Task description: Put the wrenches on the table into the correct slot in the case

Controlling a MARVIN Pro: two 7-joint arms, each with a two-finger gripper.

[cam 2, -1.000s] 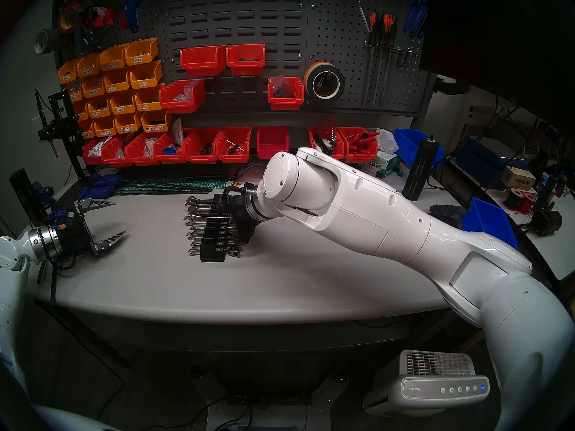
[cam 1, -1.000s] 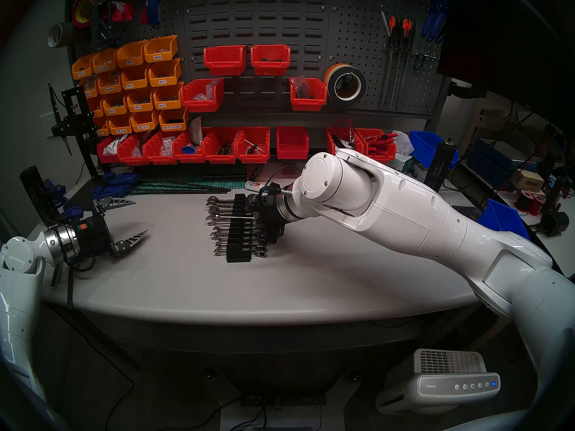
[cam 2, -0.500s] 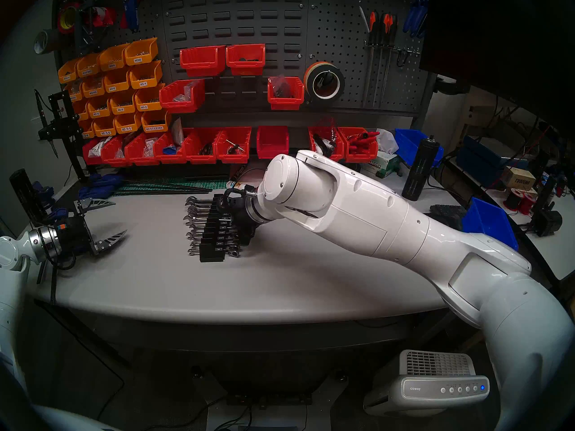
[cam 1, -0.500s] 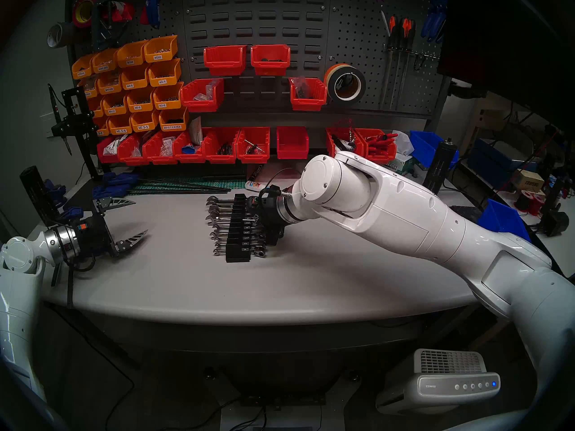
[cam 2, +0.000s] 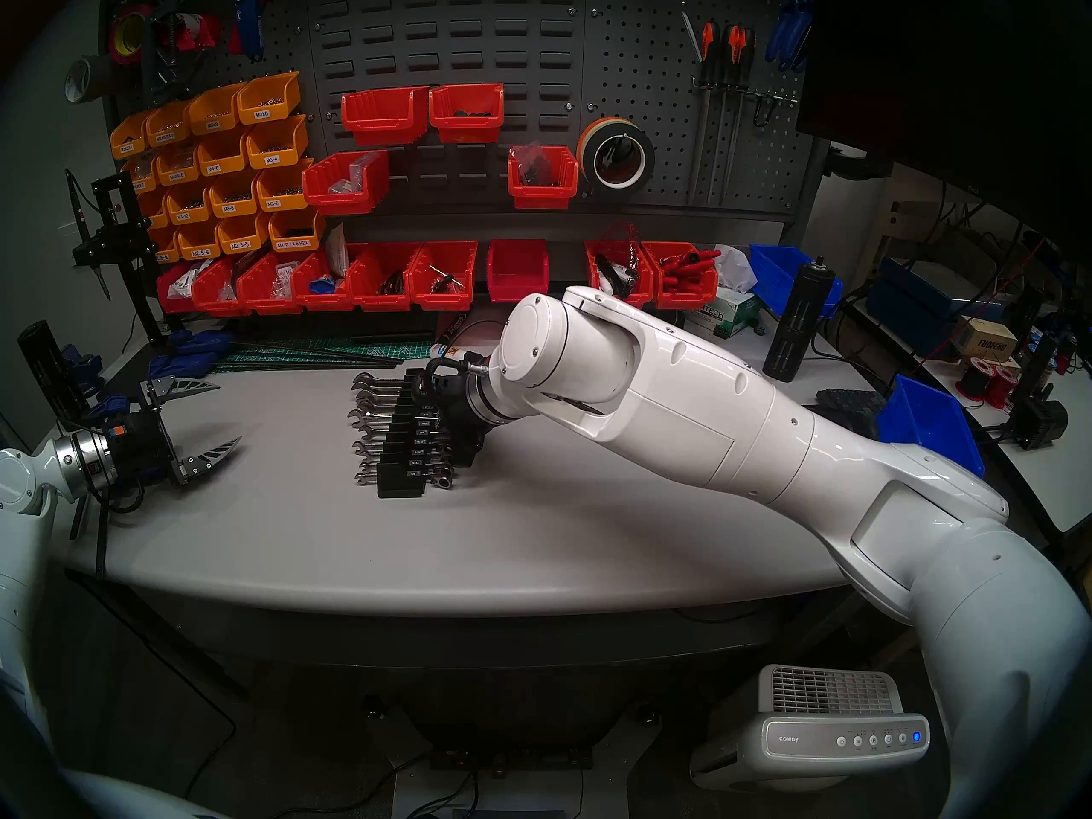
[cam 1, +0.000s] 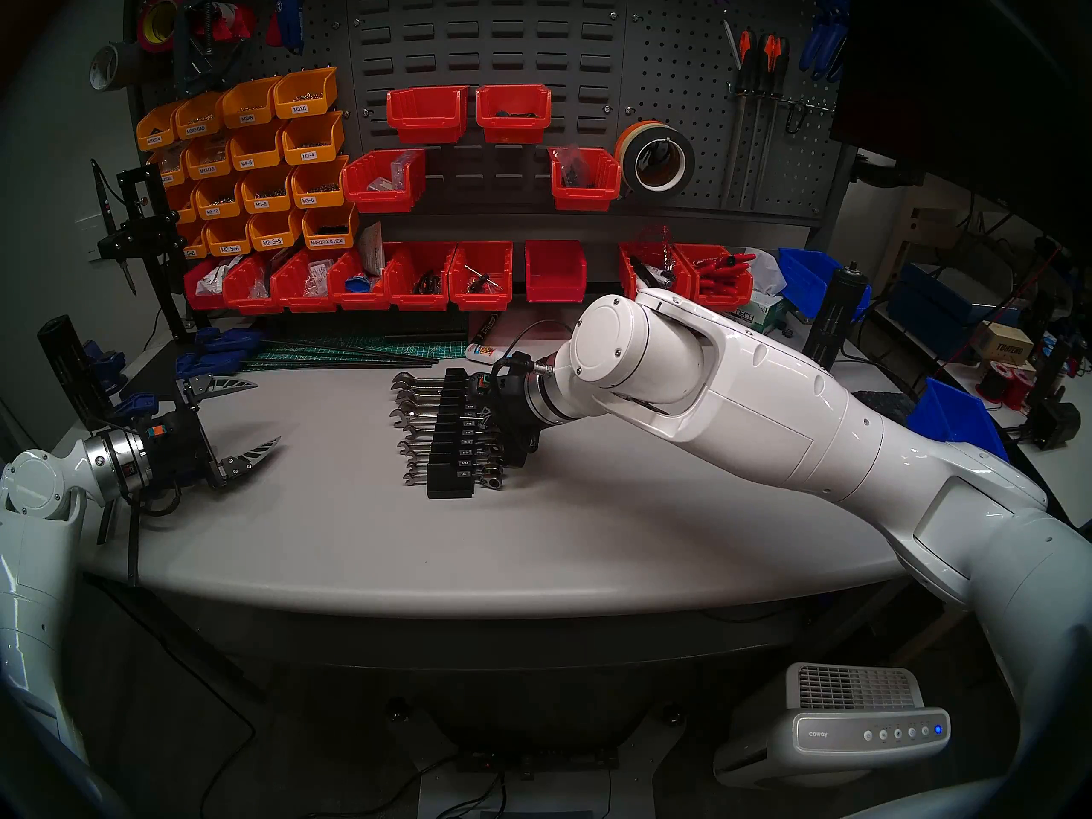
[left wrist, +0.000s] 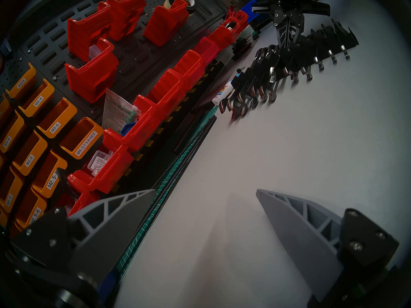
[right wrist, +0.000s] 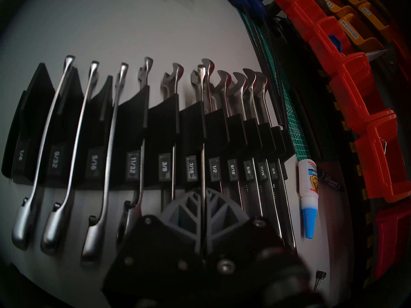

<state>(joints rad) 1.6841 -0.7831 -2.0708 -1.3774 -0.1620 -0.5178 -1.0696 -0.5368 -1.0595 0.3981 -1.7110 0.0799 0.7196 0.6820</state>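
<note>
The black wrench rack lies mid-table with several chrome wrenches in its grooves; it also shows in the other head view, the right wrist view and the left wrist view. My right gripper is shut on a chrome wrench, held edge-on along the groove between the 7/16 and 1/2 labels. The gripper sits at the rack's right side, over the ring ends. My left gripper is open and empty, low over the grey table at the far left.
A white glue bottle lies just behind the rack, near the green cutting mat. Red bins line the back of the table. A small black bit lies to the right of my right gripper.
My right gripper has come down only slightly with the wrench, at the rack. The left arm has not moved.
</note>
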